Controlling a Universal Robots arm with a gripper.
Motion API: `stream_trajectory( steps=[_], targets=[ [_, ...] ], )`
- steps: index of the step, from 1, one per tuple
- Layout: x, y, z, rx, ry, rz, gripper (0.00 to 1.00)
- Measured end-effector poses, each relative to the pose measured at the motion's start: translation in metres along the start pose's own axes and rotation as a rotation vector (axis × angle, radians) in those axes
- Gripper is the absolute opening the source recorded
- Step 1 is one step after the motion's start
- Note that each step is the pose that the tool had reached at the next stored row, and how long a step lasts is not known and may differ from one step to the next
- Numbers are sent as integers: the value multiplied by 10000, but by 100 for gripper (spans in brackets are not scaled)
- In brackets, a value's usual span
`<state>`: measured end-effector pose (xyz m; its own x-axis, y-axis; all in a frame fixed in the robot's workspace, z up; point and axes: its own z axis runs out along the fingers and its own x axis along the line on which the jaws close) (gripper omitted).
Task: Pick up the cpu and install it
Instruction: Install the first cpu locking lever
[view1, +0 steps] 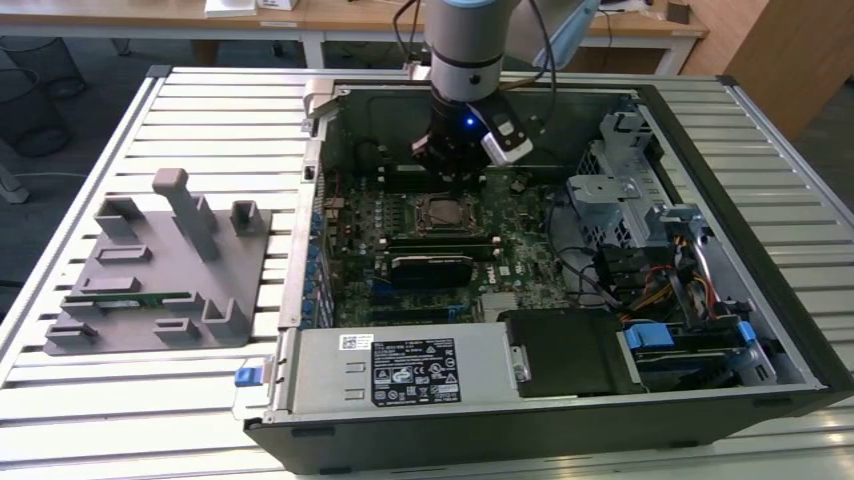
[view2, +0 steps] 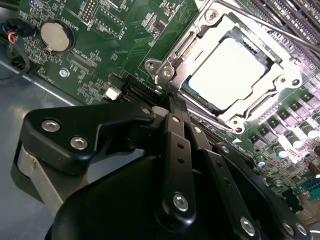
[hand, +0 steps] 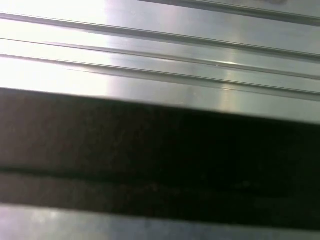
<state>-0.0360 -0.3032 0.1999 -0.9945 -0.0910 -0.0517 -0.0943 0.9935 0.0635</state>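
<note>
Slotted metal table (view1: 134, 420) carries an open computer case (view1: 534, 425); inside it, the motherboard (view1: 521, 240) lies flat; a grey fixture plate (view1: 134, 270) sits on the table at the exterior view's left, close beside the case, with a green memory stick (view1: 127, 298) in it.

The arm (view1: 467, 50) comes down from the far side into the case; the gripper (view1: 447, 165) hangs over the board on the far side of the socket (view1: 441, 210); it is pressed together, and nothing shows held in it.

In the second wrist view the gripper (view2: 167, 102) is just beside a corner of the socket frame (view2: 165, 70), apart from the chip; the cpu (view2: 227, 72) lies flat inside that frame, silvery top up and looking level.

Step, as a judgement: pick-up and placing look finished and this is the tail of the install; whether the frame is latched can't be told.

Any move from here calls for staying clear of the frame and not nudging the chip.

Coin battery (view2: 56, 36) sits on the board, well apart from the socket.
</note>
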Motion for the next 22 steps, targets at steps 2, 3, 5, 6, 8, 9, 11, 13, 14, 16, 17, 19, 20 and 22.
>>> stream_trajectory(
  steps=[2, 3, 5, 6, 8, 9, 11, 13, 14, 16, 17, 19, 20, 22],
  targets=[
    [1, -4, 12, 50, 5, -3, 11],
    [2, -6, 14, 84, 10, -3, 11],
    [2, -9, 15, 163, 20, -7, 11],
    [2, -10, 16, 201, 25, -7, 11],
    [2, -10, 17, 235, 31, -10, 11],
    [2, -10, 17, 236, 30, -10, 11],
    [2, -10, 17, 235, 33, -10, 11],
    [2, -9, 8, 220, 32, -8, 11],
    [1, -8, -7, 206, 31, -7, 11],
    [0, -7, -31, 192, 28, -7, 11],
    [-1, -7, -32, 189, 27, -8, 11],
    [-1, -6, -32, 191, 28, -7, 11],
    [-1, -7, -29, 204, 30, -9, 11],
    [0, -8, -15, 231, 35, -10, 11]
  ],
)
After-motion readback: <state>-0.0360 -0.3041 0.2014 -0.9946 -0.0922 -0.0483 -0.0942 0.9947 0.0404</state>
